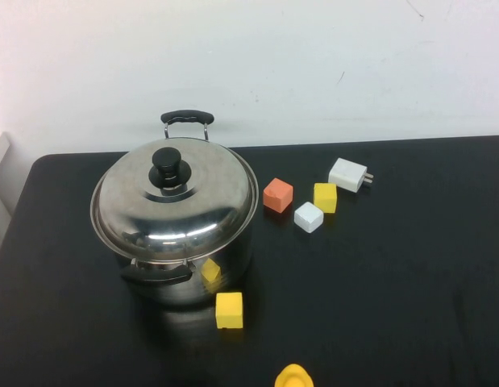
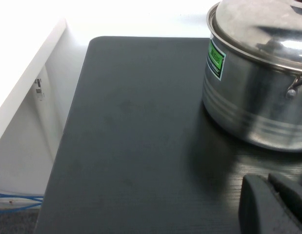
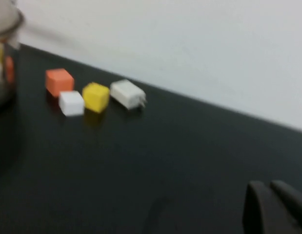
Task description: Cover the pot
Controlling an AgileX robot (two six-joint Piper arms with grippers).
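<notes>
**Reporter:** Black tabletop against a white wall: the pot (image 1: 189,266) is sitting at the left, with the domed lid (image 1: 175,201) already lying on its rim. Is the job finishing?

**Operator:** It is looking covered, judging from above. Neither arm is showing in the high view. The right gripper (image 3: 275,207) is moving over bare table, well apart from the orange cube (image 3: 59,81), white cube (image 3: 71,103), yellow cube (image 3: 95,96) and white plug adapter (image 3: 127,93), its fingers pressed together on nothing.

**Reporter:** And the left?

**Operator:** The left gripper (image 2: 275,204) is hovering near the pot's side; its fingers appear pressed together too. Doing this well now is meaning checking that the lid is sitting level and keeping both arms clear.
</notes>
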